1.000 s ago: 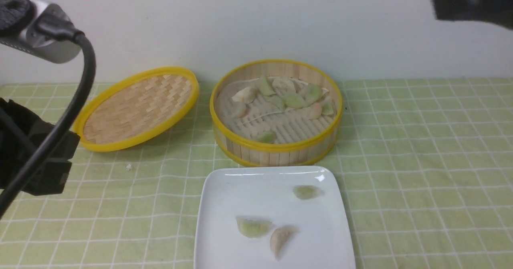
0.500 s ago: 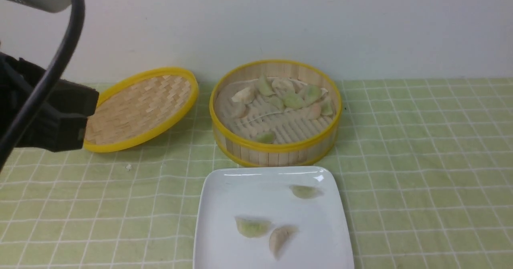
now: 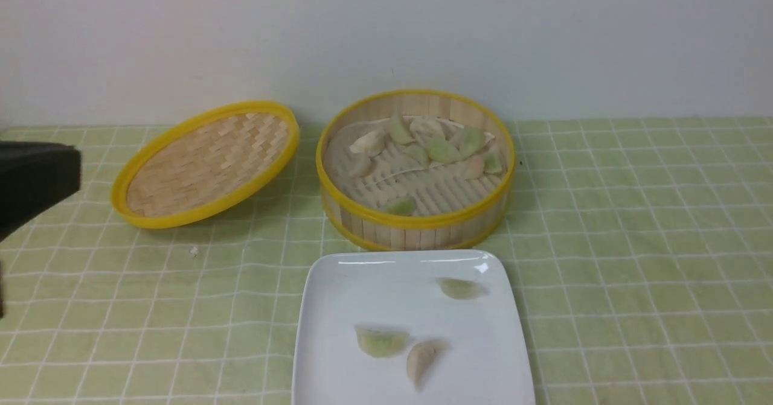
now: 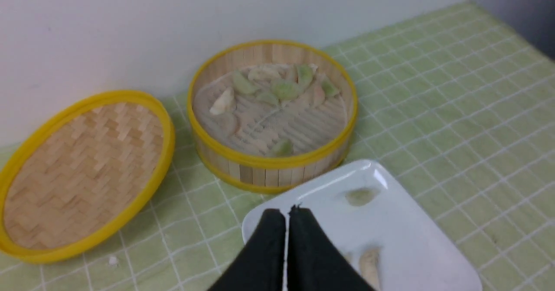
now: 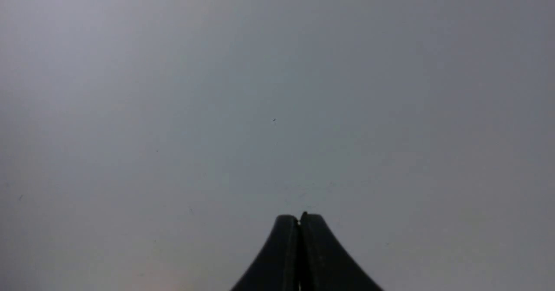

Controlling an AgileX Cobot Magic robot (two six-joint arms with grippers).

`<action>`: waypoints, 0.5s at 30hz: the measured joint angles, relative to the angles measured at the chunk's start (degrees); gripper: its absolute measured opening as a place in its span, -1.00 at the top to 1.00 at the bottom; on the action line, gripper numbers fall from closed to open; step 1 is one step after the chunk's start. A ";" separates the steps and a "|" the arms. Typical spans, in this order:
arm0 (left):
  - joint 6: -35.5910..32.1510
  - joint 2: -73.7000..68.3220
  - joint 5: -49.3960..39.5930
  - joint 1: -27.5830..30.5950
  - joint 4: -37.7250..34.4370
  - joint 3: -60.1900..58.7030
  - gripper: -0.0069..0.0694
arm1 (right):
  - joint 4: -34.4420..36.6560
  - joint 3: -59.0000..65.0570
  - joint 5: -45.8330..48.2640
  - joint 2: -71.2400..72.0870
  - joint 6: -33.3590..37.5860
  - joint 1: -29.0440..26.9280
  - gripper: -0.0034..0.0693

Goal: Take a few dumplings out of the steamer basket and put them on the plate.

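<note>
The steamer basket (image 3: 416,236) stands at the back middle with several green and off-white dumplings (image 3: 444,150) inside, most along its far side. In front of it lies the white plate (image 3: 386,290). It carries two green dumplings (image 3: 462,288) (image 3: 380,341) and a beige one (image 3: 423,360). In the left wrist view my left gripper (image 4: 286,213) is shut and empty, raised high at the far left, well away from the plate and the basket (image 4: 271,174). My right gripper (image 5: 299,218) is shut and empty, facing a plain grey surface, and is out of the front view.
The shallow woven lid (image 3: 205,163) leans at the back left, beside the basket. A black part of my left arm (image 3: 36,181) shows at the far left edge. A green checked cloth (image 3: 634,242) covers the table, and a white wall stands close behind.
My left arm has pulled up and to the left, almost out of the front view. The right arm has left the top right corner. Dumplings, plate and basket have not moved.
</note>
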State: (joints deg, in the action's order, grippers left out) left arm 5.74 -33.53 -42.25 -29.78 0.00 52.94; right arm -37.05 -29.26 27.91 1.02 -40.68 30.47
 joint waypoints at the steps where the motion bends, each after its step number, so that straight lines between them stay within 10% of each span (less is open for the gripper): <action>1: 0.00 3.16 2.60 0.00 0.00 -2.73 0.83 | -0.03 0.00 0.00 0.00 0.00 0.00 0.94; 15: 0.64 27.13 13.54 0.00 0.00 -21.93 0.83 | -0.03 0.00 0.00 0.00 0.00 0.00 0.94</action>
State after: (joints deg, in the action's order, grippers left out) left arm 6.38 -6.40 -28.71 -29.78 0.00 31.01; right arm -37.08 -29.26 27.91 1.02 -40.68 30.47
